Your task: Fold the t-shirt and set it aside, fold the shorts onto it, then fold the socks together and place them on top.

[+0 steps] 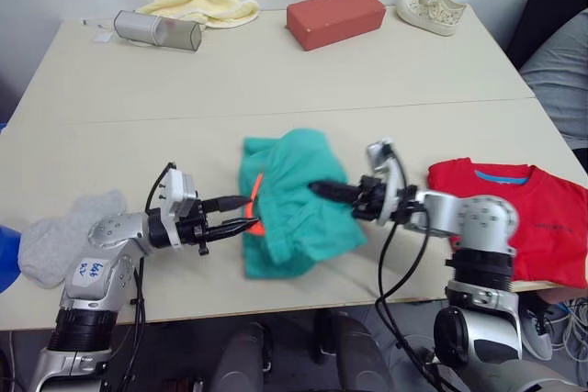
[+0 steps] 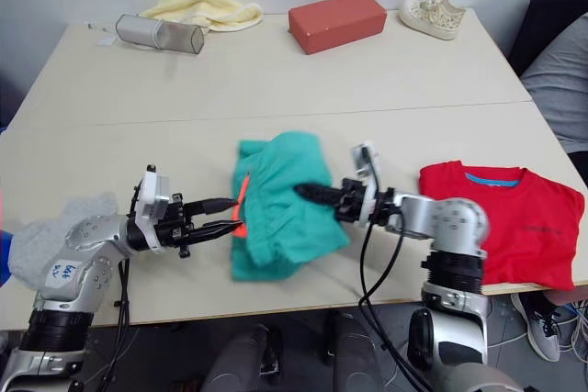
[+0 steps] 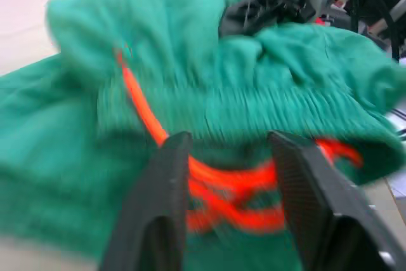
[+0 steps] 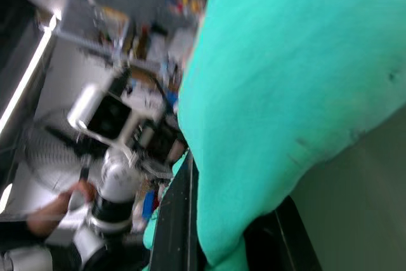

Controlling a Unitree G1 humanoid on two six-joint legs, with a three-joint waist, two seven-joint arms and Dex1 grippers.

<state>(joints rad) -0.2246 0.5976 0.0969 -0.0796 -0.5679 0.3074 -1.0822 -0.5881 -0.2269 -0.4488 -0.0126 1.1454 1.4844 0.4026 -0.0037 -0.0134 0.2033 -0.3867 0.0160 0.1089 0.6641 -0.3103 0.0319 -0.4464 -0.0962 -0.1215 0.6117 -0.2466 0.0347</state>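
— Shorts [image 1: 292, 204] first: where are they?
— Bunched at the frame's center on the surface [image 1: 276, 80], red t-shirt [image 1: 528, 218] folded at right, grey socks [image 1: 55, 236] at far left.
— And the claws?
— Left claw [image 1: 246, 213] is spread around the orange drawstring [image 3: 216, 185]; right claw [image 4: 222, 233] pinches the shorts' fabric.

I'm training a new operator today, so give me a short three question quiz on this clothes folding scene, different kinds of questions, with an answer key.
1. True or false: the t-shirt lies folded on the table's right side, apart from the shorts.
2. Which gripper has cloth between its fingers? A) left gripper B) right gripper C) neither
3. Fill in: the socks lie beside the robot's ____ arm.

Key: 1 true. 2 B; its fingers are shut on a fold of the shorts, while the left gripper is open at the orange drawstring. 3 left.
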